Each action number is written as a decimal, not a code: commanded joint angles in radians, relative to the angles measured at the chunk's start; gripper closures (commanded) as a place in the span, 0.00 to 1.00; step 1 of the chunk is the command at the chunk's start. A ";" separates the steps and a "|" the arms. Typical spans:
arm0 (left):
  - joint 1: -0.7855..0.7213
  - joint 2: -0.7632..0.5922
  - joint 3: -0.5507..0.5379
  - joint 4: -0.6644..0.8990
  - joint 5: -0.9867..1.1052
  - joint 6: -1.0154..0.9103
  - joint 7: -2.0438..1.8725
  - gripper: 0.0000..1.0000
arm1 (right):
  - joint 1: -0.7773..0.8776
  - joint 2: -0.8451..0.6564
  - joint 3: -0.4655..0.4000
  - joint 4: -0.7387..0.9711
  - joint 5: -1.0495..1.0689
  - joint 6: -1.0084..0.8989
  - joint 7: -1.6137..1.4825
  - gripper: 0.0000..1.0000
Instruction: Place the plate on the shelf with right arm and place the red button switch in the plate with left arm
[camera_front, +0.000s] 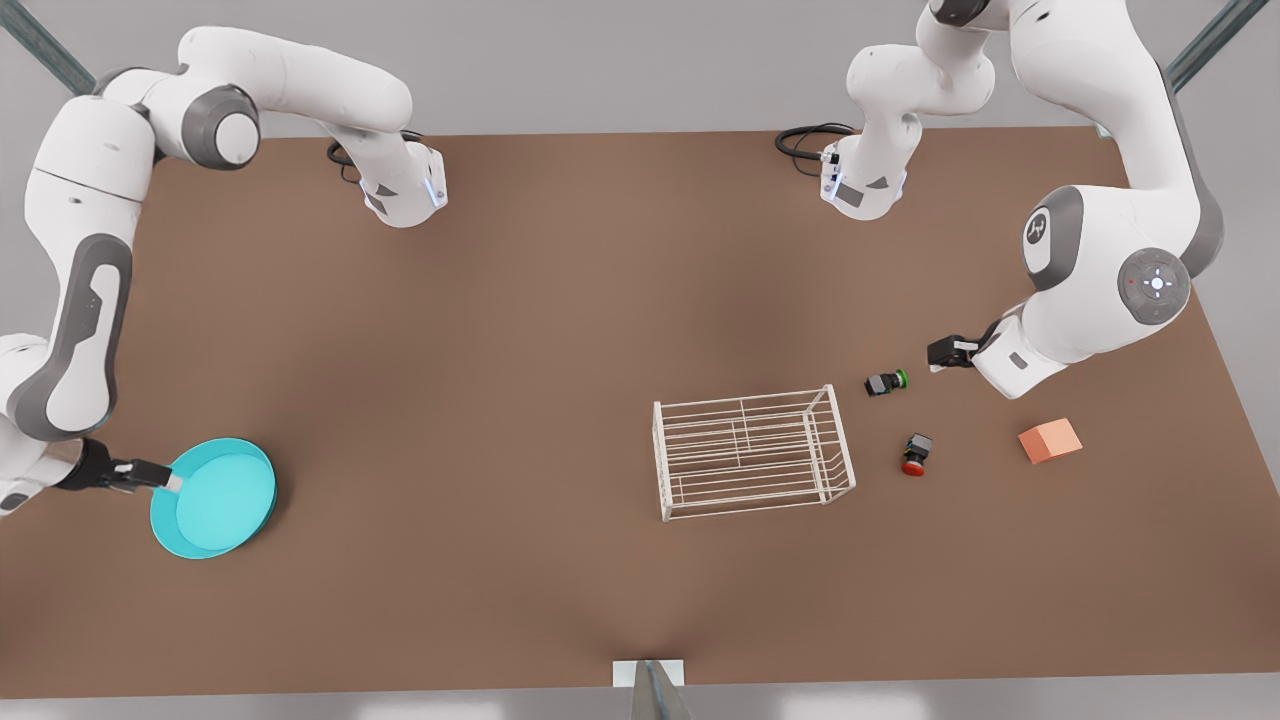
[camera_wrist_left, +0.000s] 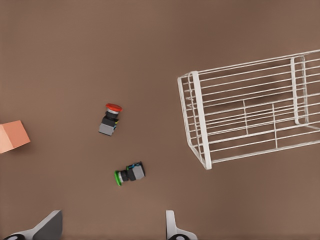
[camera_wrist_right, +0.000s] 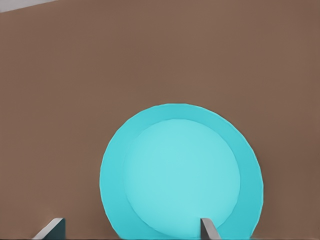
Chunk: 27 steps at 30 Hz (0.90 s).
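Right pincer (camera_front: 172, 483) spread at plate (camera_front: 213, 497) rim, near edge cut off; left pincer (camera_front: 938, 354) spread above table (camera_front: 560, 300).

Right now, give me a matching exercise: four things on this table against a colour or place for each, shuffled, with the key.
Things:
1. plate
2. shelf
3. red button switch
4. cube

Descriptions:
A. white wire
B. orange-pink, nearest the front view's right edge
C. cyan, at the right gripper
D. between shelf and cube

Pairs: 1-C, 2-A, 3-D, 4-B
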 joint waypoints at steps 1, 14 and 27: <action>-0.001 -0.001 0.000 0.000 0.003 -0.002 0.019 0.00 | -0.020 0.035 0.000 0.032 -0.005 0.003 -0.347 0.00; -0.001 -0.001 0.000 -0.009 0.016 -0.002 0.017 0.00 | -0.072 0.264 -0.012 0.199 -0.017 0.198 -0.428 0.00; -0.001 -0.001 0.000 -0.015 0.016 -0.002 0.019 0.00 | -0.080 0.334 -0.015 0.206 0.090 0.200 -0.249 0.13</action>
